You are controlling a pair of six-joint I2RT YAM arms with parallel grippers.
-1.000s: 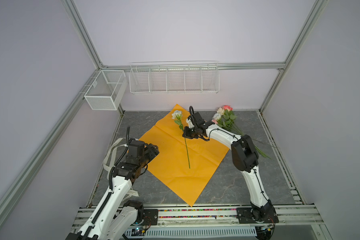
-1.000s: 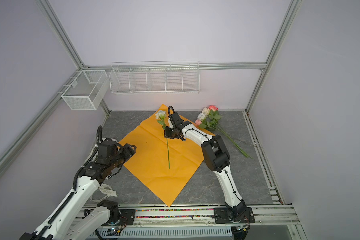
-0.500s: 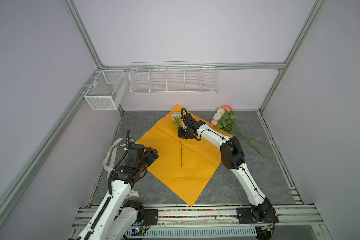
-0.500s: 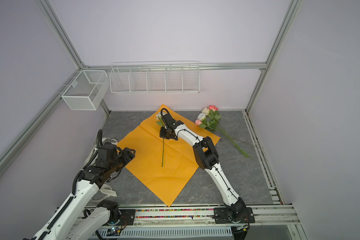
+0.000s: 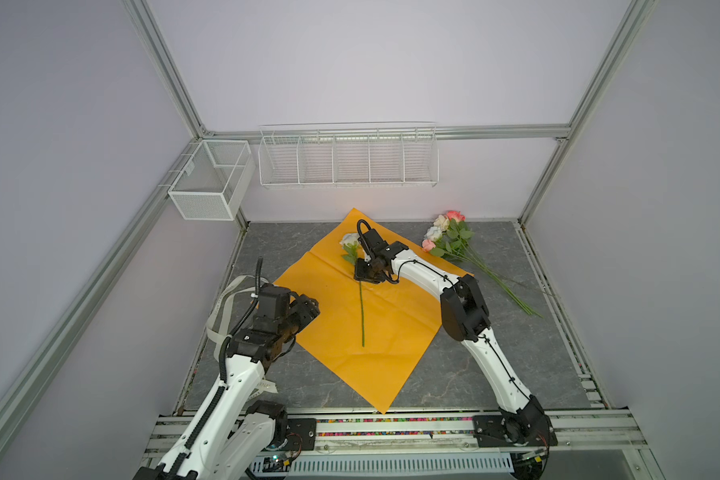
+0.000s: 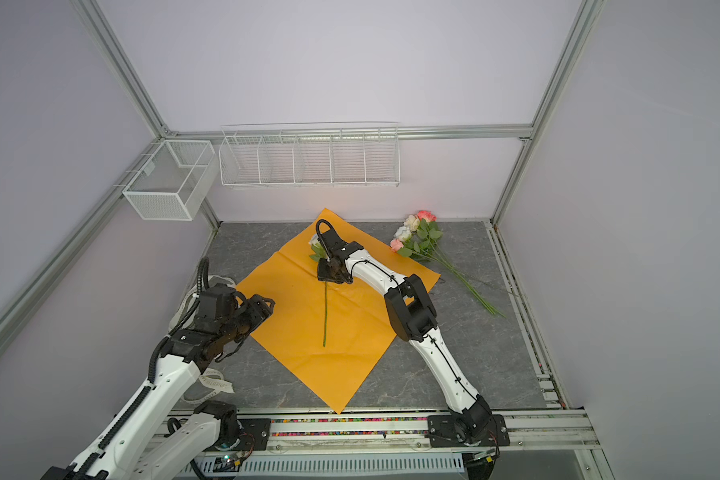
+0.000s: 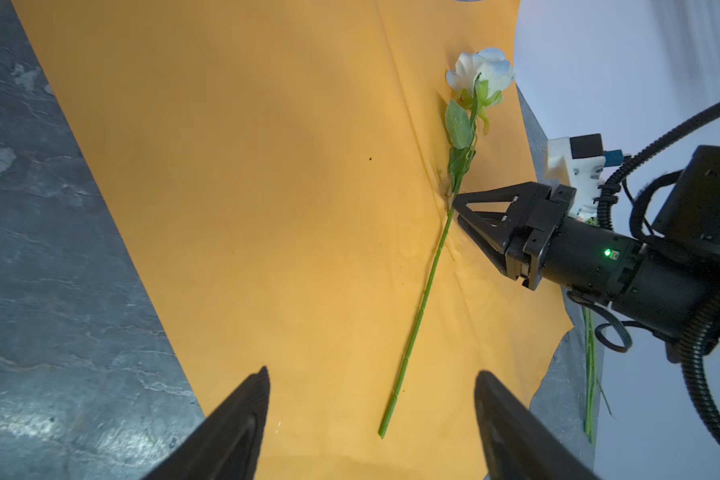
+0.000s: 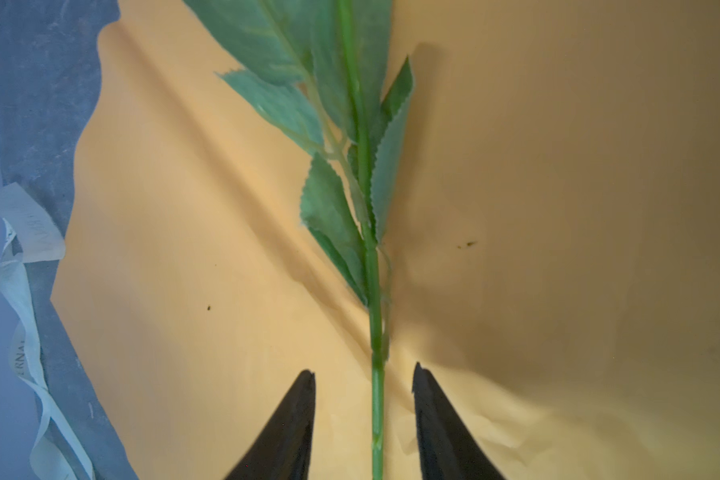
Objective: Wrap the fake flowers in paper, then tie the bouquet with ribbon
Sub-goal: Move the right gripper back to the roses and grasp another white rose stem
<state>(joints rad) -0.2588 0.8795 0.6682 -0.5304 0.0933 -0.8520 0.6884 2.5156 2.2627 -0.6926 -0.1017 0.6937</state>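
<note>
An orange paper sheet lies flat on the grey table. One white rose lies on it, and its stem points toward the front. My right gripper is open and straddles the stem just below the leaves, with a gap on each side. The other fake flowers lie loose at the back right. A bouquet as such is out of view. My left gripper hovers open and empty over the paper's left corner.
A cream printed ribbon lies on the table's left side, partly under my left arm. A white mesh box and a wire rack hang on the walls. A metal rail runs along the front edge.
My right gripper carried the white rose slightly leftward and down to the paper, then opened, and the rose now lies on the sheet. My left arm shifted only slightly.
</note>
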